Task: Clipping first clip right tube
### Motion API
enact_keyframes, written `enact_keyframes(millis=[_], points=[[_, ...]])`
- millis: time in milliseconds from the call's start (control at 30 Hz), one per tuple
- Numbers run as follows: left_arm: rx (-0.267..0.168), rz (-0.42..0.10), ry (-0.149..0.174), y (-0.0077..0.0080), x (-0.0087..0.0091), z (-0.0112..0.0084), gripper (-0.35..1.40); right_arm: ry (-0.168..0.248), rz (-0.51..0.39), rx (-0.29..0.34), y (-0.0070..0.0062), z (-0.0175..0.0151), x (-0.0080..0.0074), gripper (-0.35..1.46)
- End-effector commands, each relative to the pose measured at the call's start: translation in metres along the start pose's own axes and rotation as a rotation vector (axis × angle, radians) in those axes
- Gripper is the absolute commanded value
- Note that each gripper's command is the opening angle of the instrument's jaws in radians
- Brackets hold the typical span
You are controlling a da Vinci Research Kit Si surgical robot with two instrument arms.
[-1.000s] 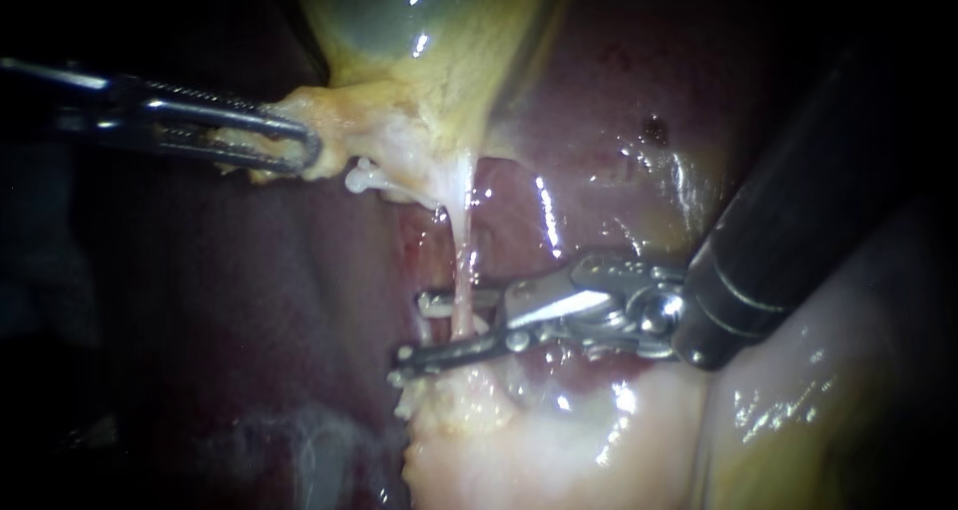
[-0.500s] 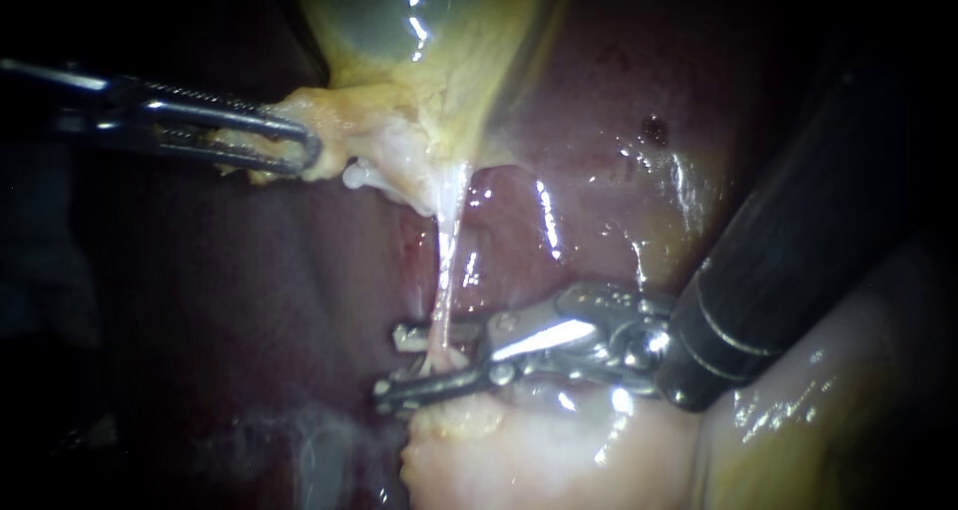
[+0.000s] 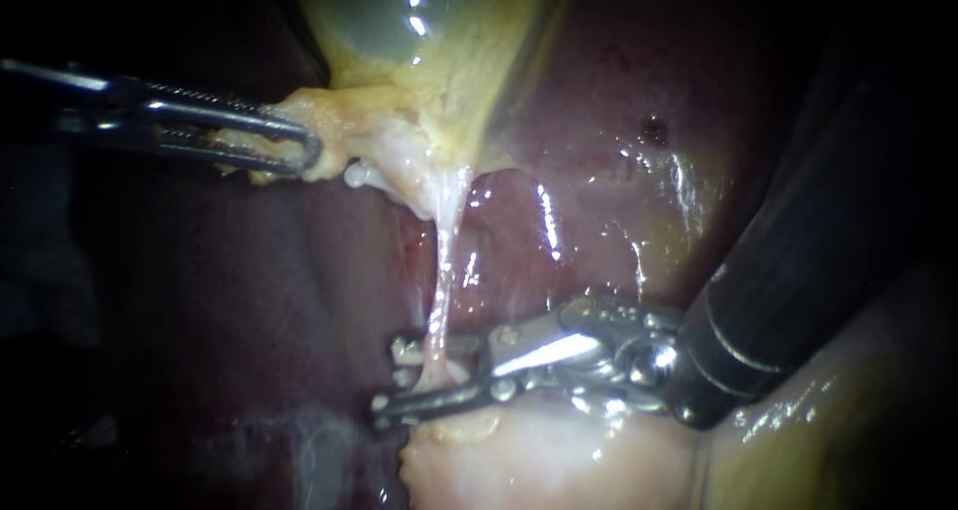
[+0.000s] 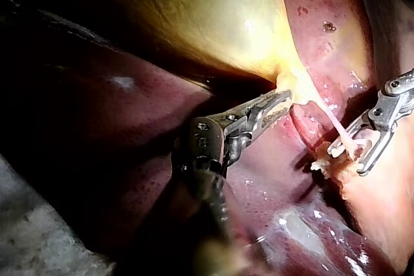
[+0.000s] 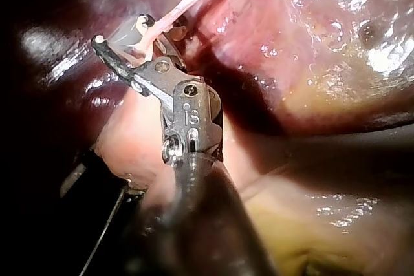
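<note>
The right instrument [image 3: 389, 378] has slid lower along the tube [image 3: 444, 260], toward 6 o'clock, near the pale lump [image 3: 519, 460] at its foot. Its jaws stand apart with the tube between them, not squeezed yet, so the clip looks ready to go on. At 10 o'clock the left instrument [image 3: 299, 146] pinches the gallbladder [image 3: 419, 31] edge tight. All three views show the tube crossing that gap clearly.

Your endoscope looks from close in, straight onto the tube [image 3: 446, 270], with the left instrument [image 3: 299, 151] and right instrument [image 3: 399, 375] entering from opposite sides. Each wrist camera looks forward along its own shaft, close behind its jaws. All three views share the tube between the right jaws, and the endoscope and left wrist views also share the gallbladder [image 3: 399, 31] beyond the left jaws.
</note>
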Motion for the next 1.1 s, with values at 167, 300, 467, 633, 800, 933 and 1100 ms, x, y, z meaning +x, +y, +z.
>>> enact_keyframes(millis=[167,300,467,633,800,933,1100], points=[[0.000,0.000,0.000,0.0000,0.0000,0.0000,-0.35,0.008,0.003,0.006,-0.0003,-0.0001,0.0005,0.49],[0.000,0.000,0.000,0.0000,0.0000,0.0001,-0.35,0.008,0.003,0.006,-0.0002,-0.0001,0.0005,0.49],[0.000,0.001,0.000,-0.0001,-0.0001,0.0001,-0.35,0.008,0.003,0.006,0.0001,-0.0002,0.0004,0.47],[0.001,0.001,0.000,-0.0001,-0.0001,0.0001,-0.35,0.006,0.002,0.010,0.0003,-0.0006,0.0003,0.35],[0.001,0.001,0.000,-0.0001,-0.0001,0.0002,-0.35,0.005,0.002,0.012,0.0006,-0.0010,0.0001,0.15],[0.001,0.001,0.000,-0.0001,-0.0001,0.0002,-0.35,0.004,0.001,0.013,0.0009,-0.0013,0.0001,0.00],[0.001,0.001,0.000,-0.0001,-0.0001,0.0002,-0.35,-0.002,0.024,0.011,0.0010,-0.0016,-0.0001,-0.34]])
